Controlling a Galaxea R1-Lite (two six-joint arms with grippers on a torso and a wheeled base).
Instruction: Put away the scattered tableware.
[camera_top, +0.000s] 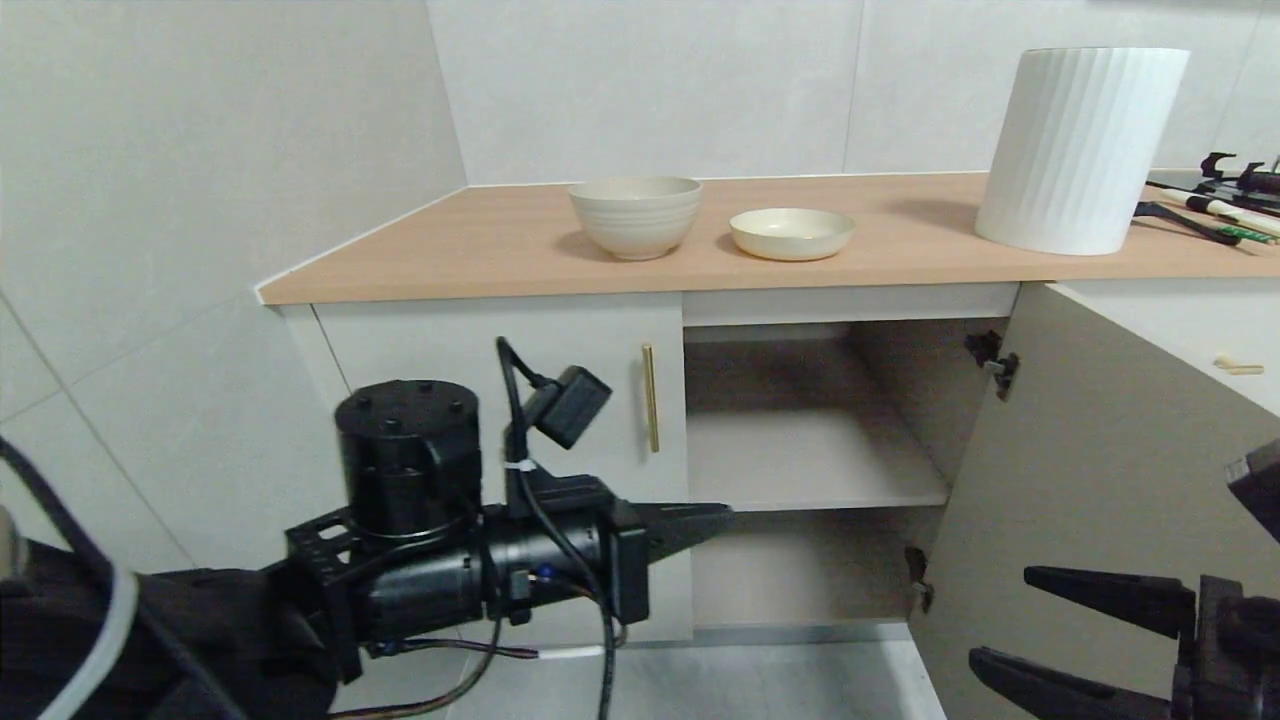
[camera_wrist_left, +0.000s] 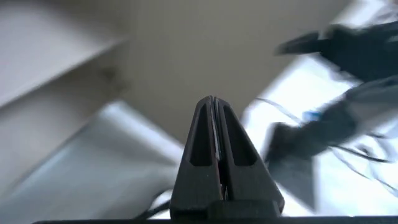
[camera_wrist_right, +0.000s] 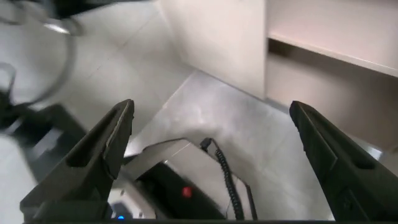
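A ribbed bowl (camera_top: 635, 215) and a shallow dish (camera_top: 792, 232) sit side by side, not touching, on the wooden surface (camera_top: 480, 250). A tall white fluted container (camera_top: 1080, 150) stands farther right (dark-handled utensils (camera_top: 1215, 205) lie beyond it). Below, the right cabinet door (camera_top: 1090, 500) is swung open, baring a shelf (camera_top: 810, 465). The left gripper (camera_top: 722, 516) is low before the closed door (camera_top: 480, 350), jaws pressed together on nothing. The right gripper (camera_top: 1003, 617) is spread wide, low by the open door.

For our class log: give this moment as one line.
left pincer shut; right pincer open; ribbed beige bowl, shallow cream dish on wooden counter; white cupboard open
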